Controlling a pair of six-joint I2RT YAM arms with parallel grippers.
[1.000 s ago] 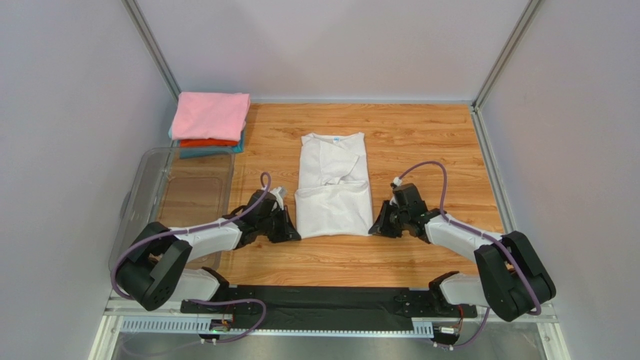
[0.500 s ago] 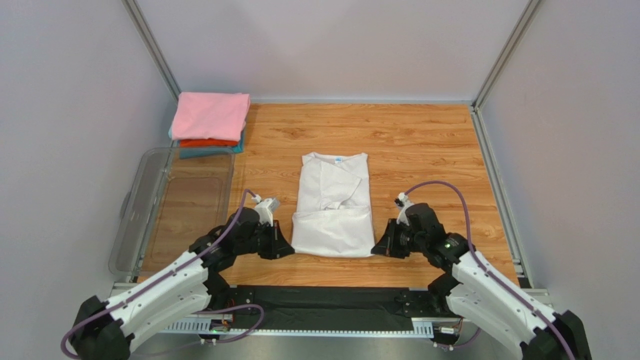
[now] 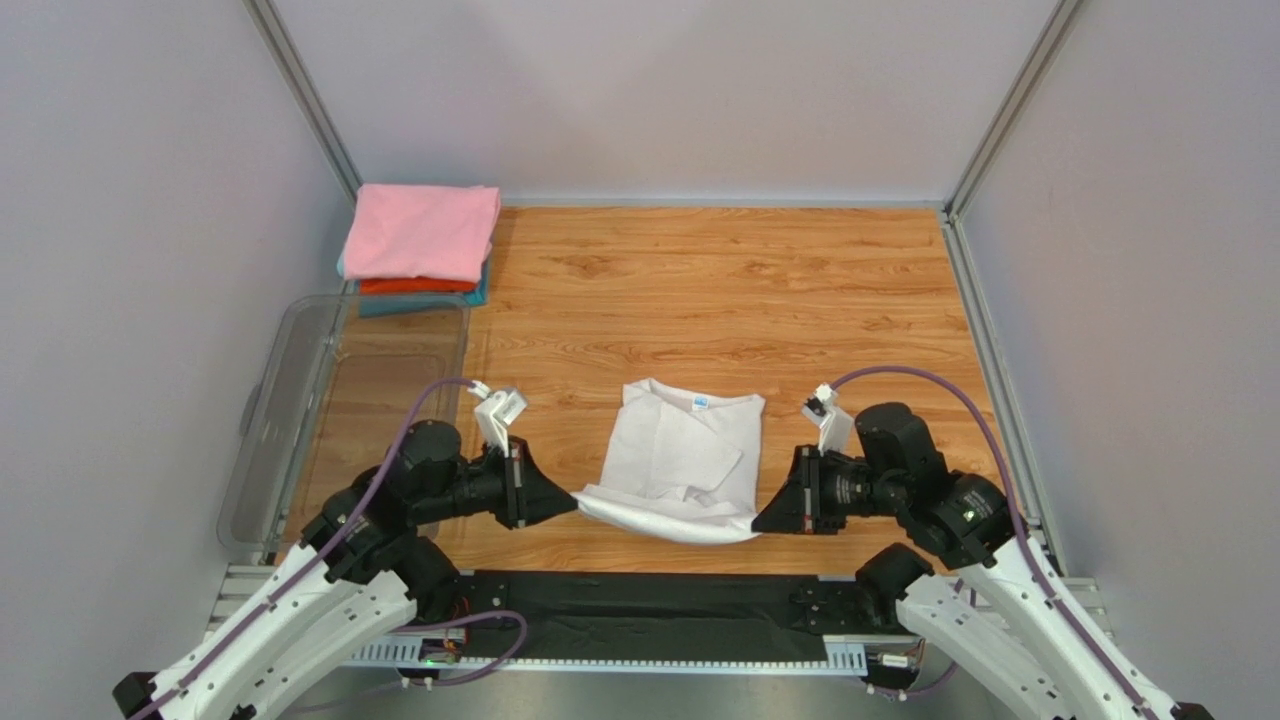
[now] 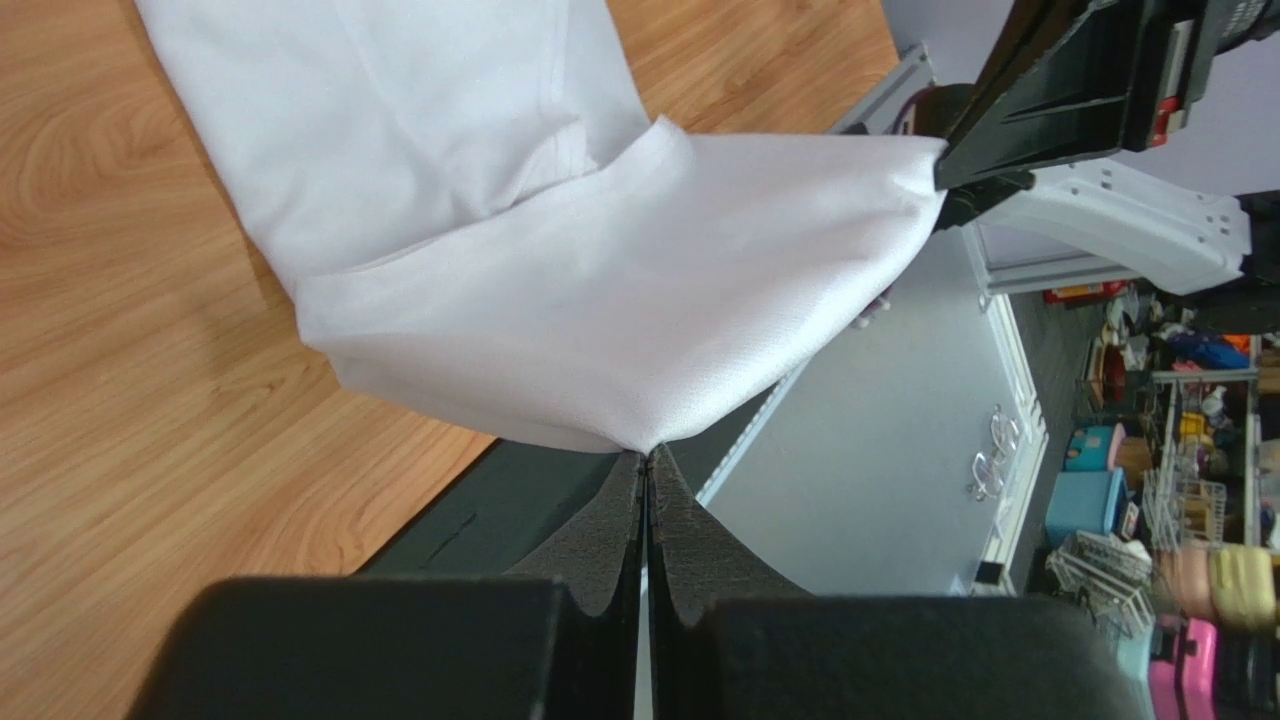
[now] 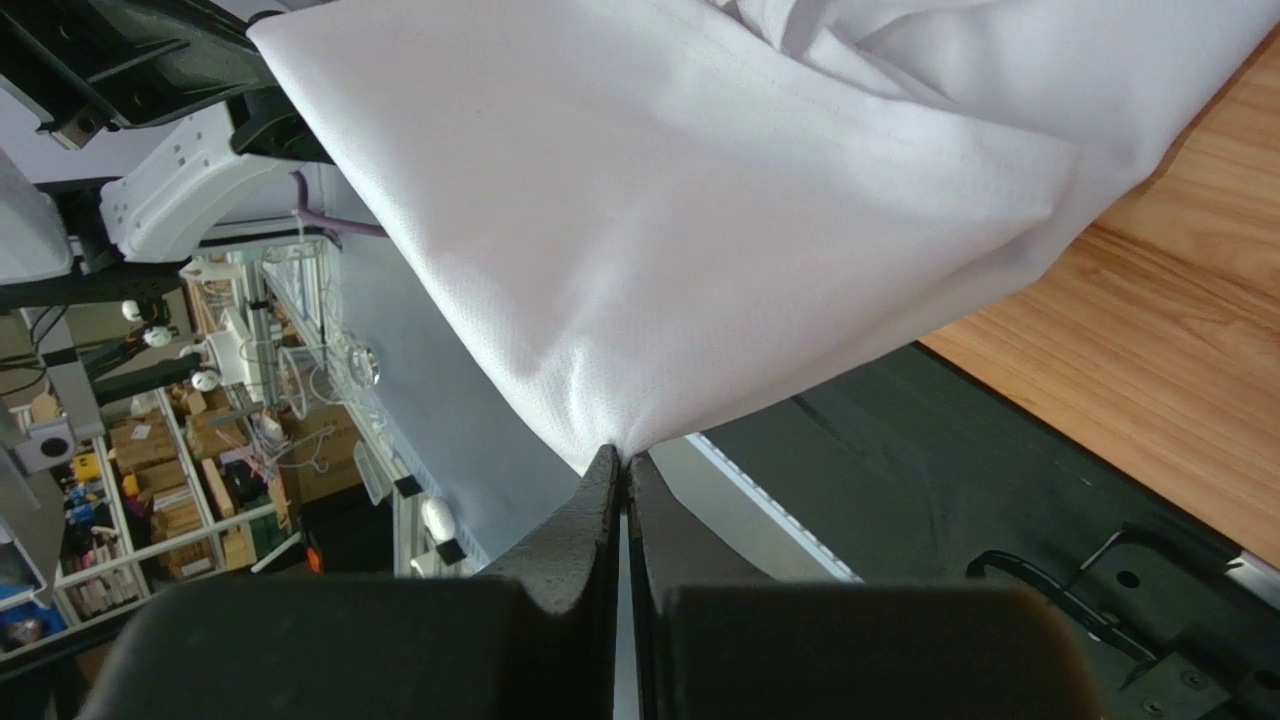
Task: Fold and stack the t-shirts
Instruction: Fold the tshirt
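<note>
At the near edge of the wooden table [image 3: 842, 300], the white t-shirt [image 3: 679, 458] looks to me about half folded: its sides and sleeves are turned in, so it makes a narrow strip, and the bottom part is folded up once, but a further fold is not yet done. The left gripper [image 3: 568, 506] and the right gripper [image 3: 760, 524] each have their fingers pressed fully together on one bottom corner of it. The folded edge hangs stretched between them, lifted off the wood with a slight sag in the middle, while the collar end with its small light-blue label [image 3: 700, 402] lies flat on the table. In the far left corner three shirts wait as finished rectangles, the pink shirt [image 3: 422, 230] on top, the orange-red shirt [image 3: 416, 285] under it and the teal shirt [image 3: 391, 306] at the bottom, so I judge that only the white one remains to be folded over and carried there. Its cloth is thin and soft, with a fine knitted grain visible from the wrist cameras and small creases near the middle. Along the left side stands a clear plastic bin [image 3: 301, 390] with rounded corners
</note>
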